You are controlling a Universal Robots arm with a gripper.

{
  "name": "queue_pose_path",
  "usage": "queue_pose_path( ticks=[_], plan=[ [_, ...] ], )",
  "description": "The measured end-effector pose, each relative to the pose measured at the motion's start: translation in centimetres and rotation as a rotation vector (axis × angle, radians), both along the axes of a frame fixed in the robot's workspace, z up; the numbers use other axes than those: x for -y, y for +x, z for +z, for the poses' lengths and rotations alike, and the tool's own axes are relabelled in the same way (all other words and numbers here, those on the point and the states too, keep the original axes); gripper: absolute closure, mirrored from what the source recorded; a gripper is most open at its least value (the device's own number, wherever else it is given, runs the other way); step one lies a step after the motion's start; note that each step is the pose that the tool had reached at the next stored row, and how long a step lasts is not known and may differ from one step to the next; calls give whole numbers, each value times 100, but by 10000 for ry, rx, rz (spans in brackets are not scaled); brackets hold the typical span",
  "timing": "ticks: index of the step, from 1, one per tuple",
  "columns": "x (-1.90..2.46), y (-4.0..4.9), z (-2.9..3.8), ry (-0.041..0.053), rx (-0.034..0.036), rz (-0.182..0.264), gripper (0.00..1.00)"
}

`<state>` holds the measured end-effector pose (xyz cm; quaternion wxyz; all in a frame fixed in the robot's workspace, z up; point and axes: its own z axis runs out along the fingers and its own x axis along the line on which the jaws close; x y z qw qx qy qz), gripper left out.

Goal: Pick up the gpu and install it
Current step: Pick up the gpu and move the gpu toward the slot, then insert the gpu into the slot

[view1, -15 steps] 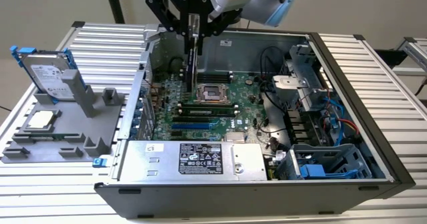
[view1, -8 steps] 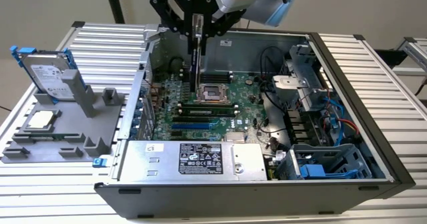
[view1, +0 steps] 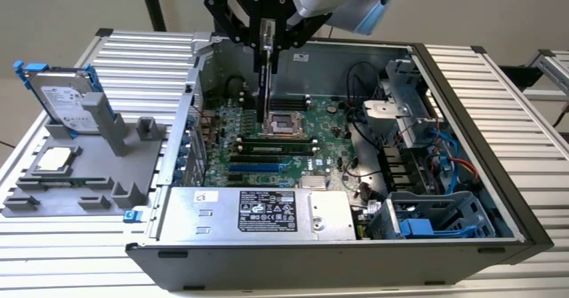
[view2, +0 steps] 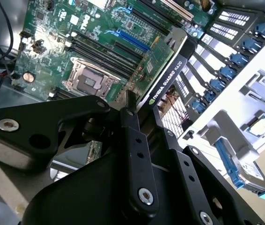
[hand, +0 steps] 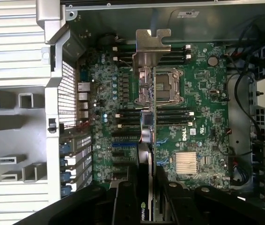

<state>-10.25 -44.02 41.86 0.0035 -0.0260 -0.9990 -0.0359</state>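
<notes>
My gripper (view1: 266,41) is shut on the gpu (view1: 265,85), which hangs edge-on and upright inside the open computer case, above the motherboard (view1: 311,145). The card's lower end is over the CPU socket (view1: 282,123) in the exterior view. In the first wrist view the gpu's silver bracket (hand: 149,51) points away from the fingers (hand: 125,197), with the card's thin edge running over the board. The second wrist view shows the gpu's green face (view2: 153,70) and black edge between the black fingers (view2: 135,136). The blue expansion slots (view1: 253,168) lie nearer the power supply.
The case's silver power supply (view1: 258,211) fills its near side and a drive cage (view1: 427,218) with cables sits at the exterior view's right. At the left, a grey fixture (view1: 80,178) holds a silver hard drive with blue clips (view1: 66,101) and a small square CPU chip (view1: 55,158).
</notes>
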Motion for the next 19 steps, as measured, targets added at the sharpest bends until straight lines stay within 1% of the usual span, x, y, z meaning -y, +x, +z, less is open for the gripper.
queue_pose_path(
  ticks=[2, 15, 19],
  plan=[
    [7, 11, 0, 0, 0, 1, 100],
    [12, 19, 0, -1, -1, 1, 100],
    [12, 57, 0, -1, -1, 2, 100]
  ],
)
